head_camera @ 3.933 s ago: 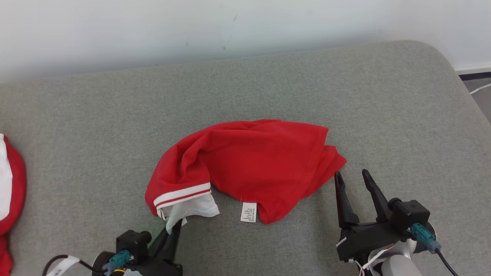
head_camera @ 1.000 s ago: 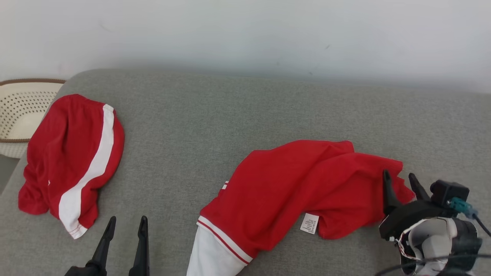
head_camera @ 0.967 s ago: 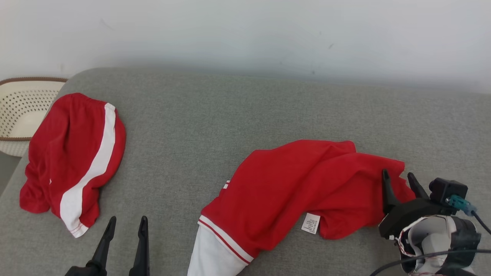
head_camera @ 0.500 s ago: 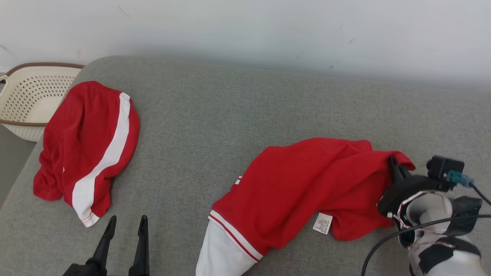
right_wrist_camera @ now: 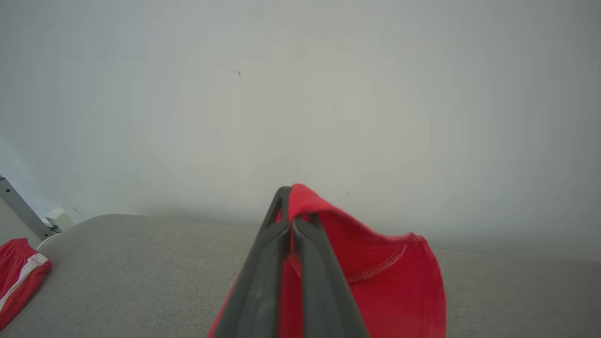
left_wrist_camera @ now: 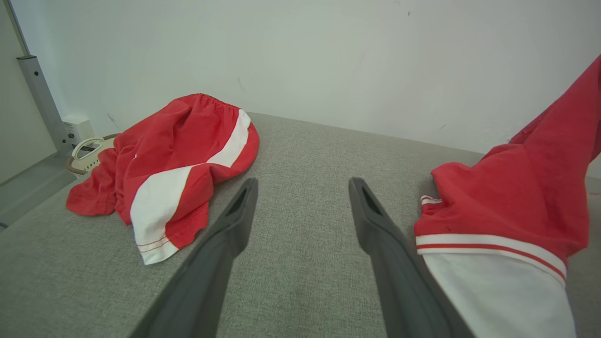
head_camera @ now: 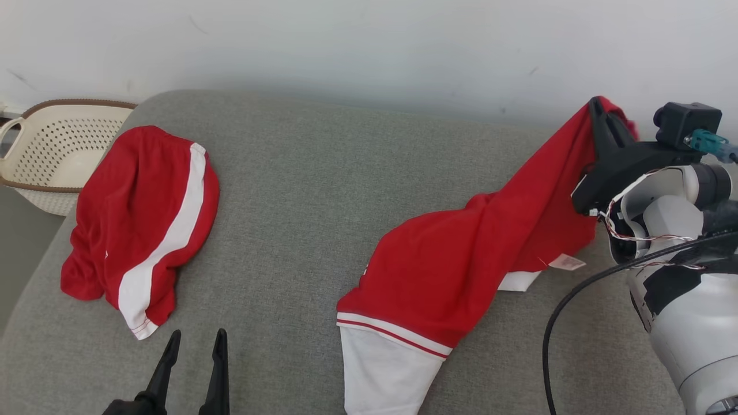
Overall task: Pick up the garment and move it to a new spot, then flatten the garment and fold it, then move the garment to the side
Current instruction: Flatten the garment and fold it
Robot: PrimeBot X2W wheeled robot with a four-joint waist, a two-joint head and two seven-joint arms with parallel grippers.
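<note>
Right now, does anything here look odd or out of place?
The red garment hangs lopsided: the right gripper pinches one edge high up, while its white end lies on the grey cushion. Nothing looks torn.

Red white-striped shorts [head_camera: 130, 225] are lying crumpled at the grey cushion's [head_camera: 323, 184] left end. A cream perforated basket [head_camera: 57, 138] is sitting just beyond it, near a white wall [head_camera: 346, 46].

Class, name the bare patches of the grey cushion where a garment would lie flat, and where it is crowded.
Widest bare patch: the middle of the cushion, between the striped shorts and the red garment, from wall to left gripper. Crowded: the right, where the garment hangs from the right gripper; the left, under the shorts.
</note>
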